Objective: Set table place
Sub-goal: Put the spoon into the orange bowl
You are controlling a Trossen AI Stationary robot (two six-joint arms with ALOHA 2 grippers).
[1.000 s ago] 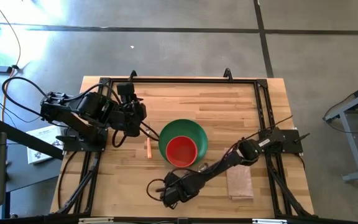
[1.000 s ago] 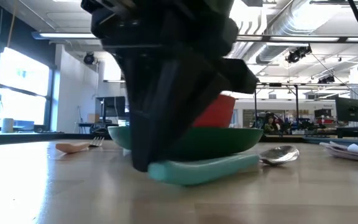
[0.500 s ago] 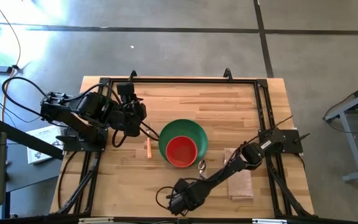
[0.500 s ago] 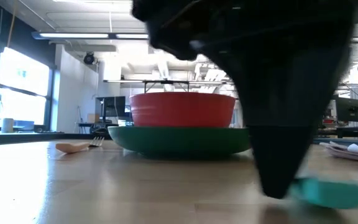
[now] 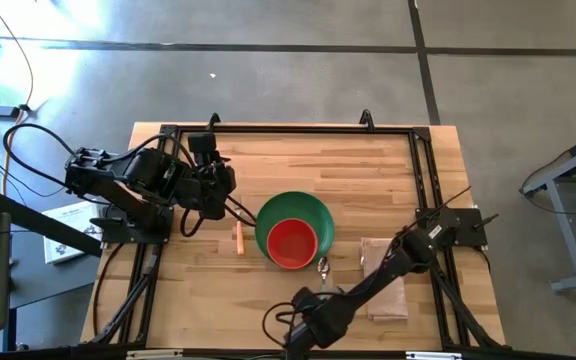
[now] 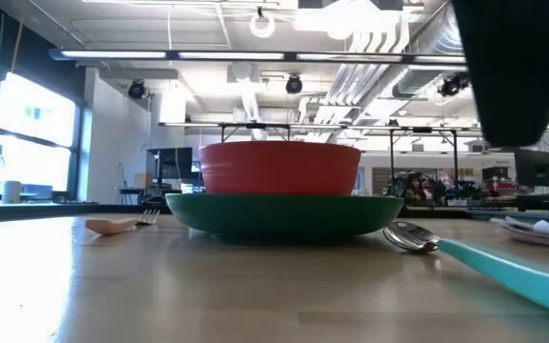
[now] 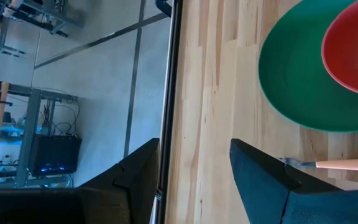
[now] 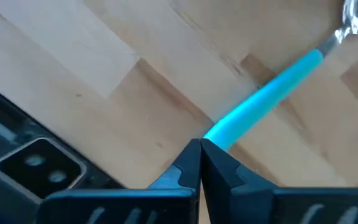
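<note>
From above, the bench [image 5: 368,170] is light wood with a black rail round it; the green plate [image 5: 293,212] sits near the middle and the red bowl [image 5: 292,243] rests in it, toward the near side; the fork [image 5: 238,239] lies just left of the plate; the spoon [image 5: 322,268] lies just beside the plate's near right edge, its bowl end by the plate; the napkin [image 5: 383,280] lies flat to the right of the spoon, partly under the right arm; the left pincer [image 5: 211,190] waits left of the plate, and the right pincer [image 5: 306,322] is low at the near edge of the bench; from bench height, the bowl [image 6: 279,168] stands in the plate [image 6: 284,215], the fork [image 6: 119,224] lies far left, and the spoon [image 6: 484,262] runs off to the right, its teal handle close to the camera; from the left wrist, the left pincer [image 7: 194,177] is part open with nothing in it, over bare wood beside the plate [image 7: 303,87]; from the right wrist, the right pincer [image 8: 200,163] is pressed shut, its tips at the end of the spoon's [image 8: 266,99] teal handle; I cannot tell if they touch it.
</note>
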